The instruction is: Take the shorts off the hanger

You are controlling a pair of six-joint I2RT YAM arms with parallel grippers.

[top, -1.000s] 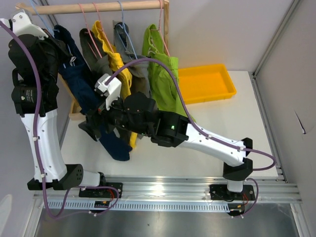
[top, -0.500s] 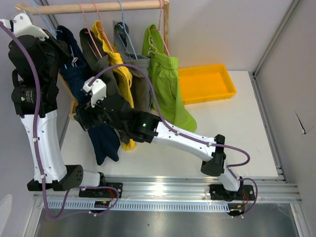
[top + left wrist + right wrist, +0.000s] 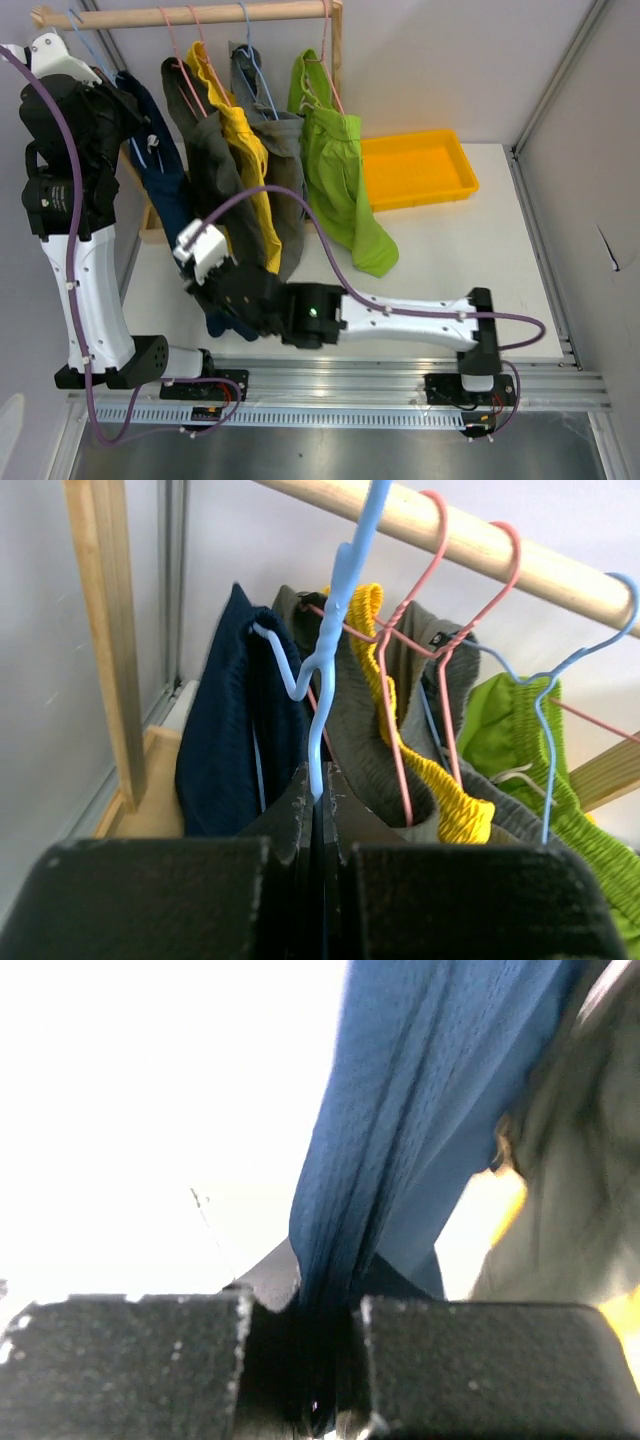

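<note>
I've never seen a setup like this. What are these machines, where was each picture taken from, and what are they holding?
These are two robot arms bolted at the near edge of a table, each ending in a two-finger gripper. The wide picture comes from a fixed camera above and behind them; the close-ups come from wrist cameras, each showing its own fingers. Five shorts hang from a wooden rail: a navy pair, an olive-grey pair, a yellow pair, a grey pair and a lime green pair. A yellow tray sits on the table. The left gripper is shut on a blue hanger; the right gripper is shut on the navy pair's lower end.
</note>
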